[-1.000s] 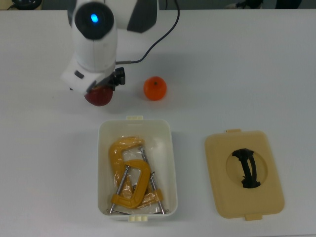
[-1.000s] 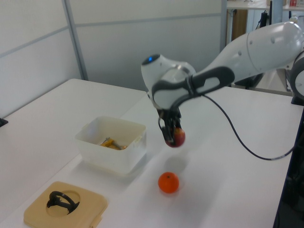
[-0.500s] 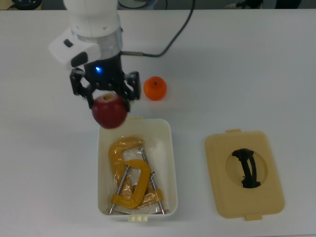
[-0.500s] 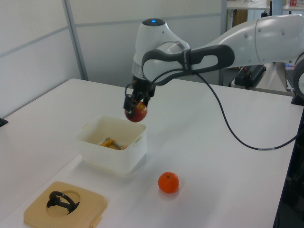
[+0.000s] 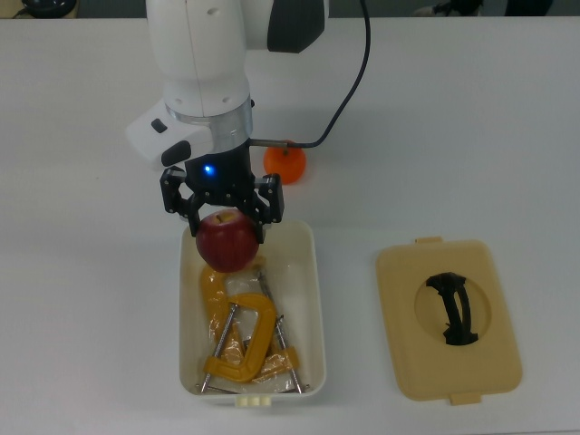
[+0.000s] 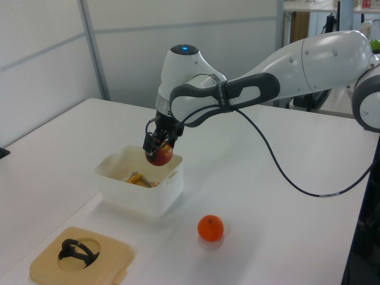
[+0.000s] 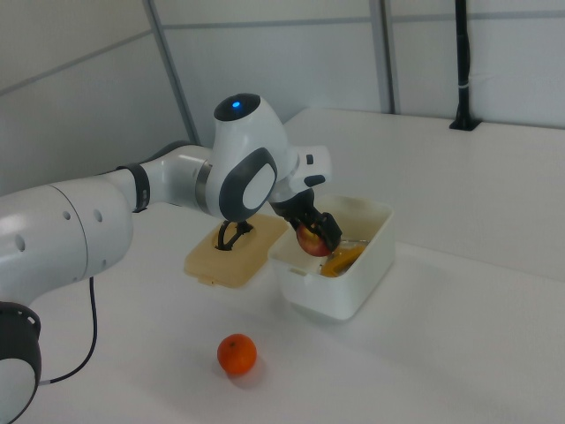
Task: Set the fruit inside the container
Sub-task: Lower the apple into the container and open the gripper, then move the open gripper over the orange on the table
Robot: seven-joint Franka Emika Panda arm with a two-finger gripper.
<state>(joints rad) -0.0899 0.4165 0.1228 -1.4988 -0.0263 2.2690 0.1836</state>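
While over the container (image 5: 313, 299) | fingers (image 5: 263, 210) pinch apple (image 5: 227, 241) | orange (image 5: 288, 166) apart

I find nothing to read anywhere around me; no word, label, brand, number or sign shows on any surface in the top view, the left view or the right view.
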